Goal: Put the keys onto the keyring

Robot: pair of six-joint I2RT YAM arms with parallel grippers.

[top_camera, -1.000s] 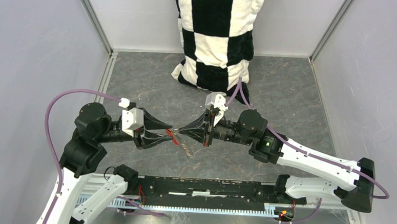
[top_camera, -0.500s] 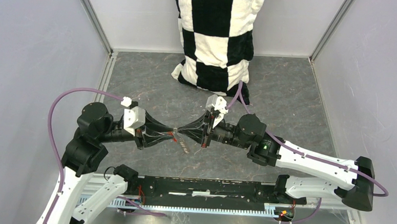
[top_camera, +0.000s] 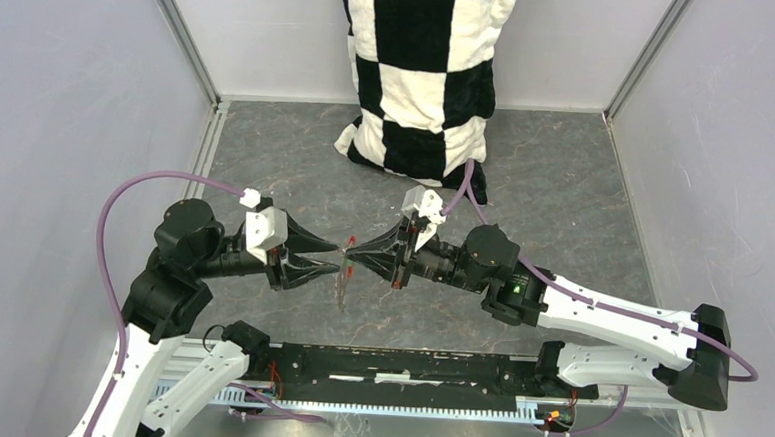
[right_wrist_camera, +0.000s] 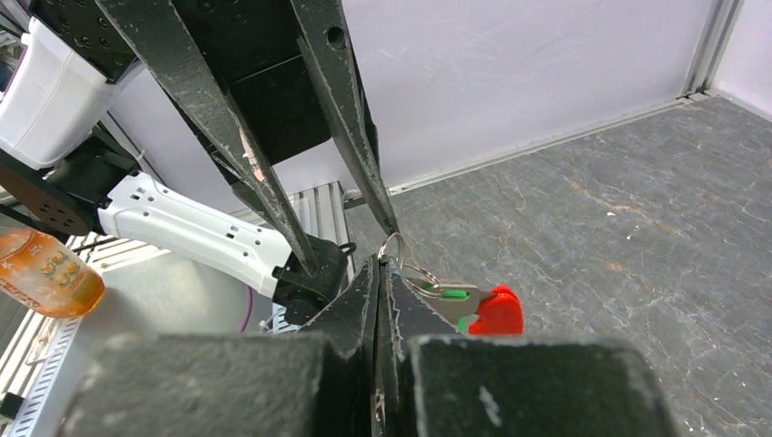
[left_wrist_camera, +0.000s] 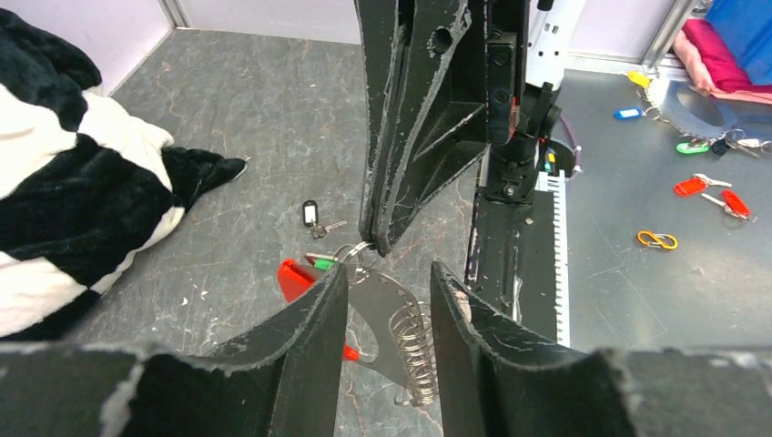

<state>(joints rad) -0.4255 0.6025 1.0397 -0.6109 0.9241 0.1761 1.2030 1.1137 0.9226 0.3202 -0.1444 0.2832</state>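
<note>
While the right pincer grips the thin silvery metal keyring at mid-frame, the left pincer stands half open beside it; a green-headed key hangs there.

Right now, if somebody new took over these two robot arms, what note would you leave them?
Right gripper: shut on the thin silvery keyring with its long red plastic tag.
Left gripper: open, tips beside the ring.
Small green-tagged metal key: hanging at the ring, threading not confirmable.
Small black-tagged metal key: lying on the grey table.
To do: put black key on, check green.
</note>
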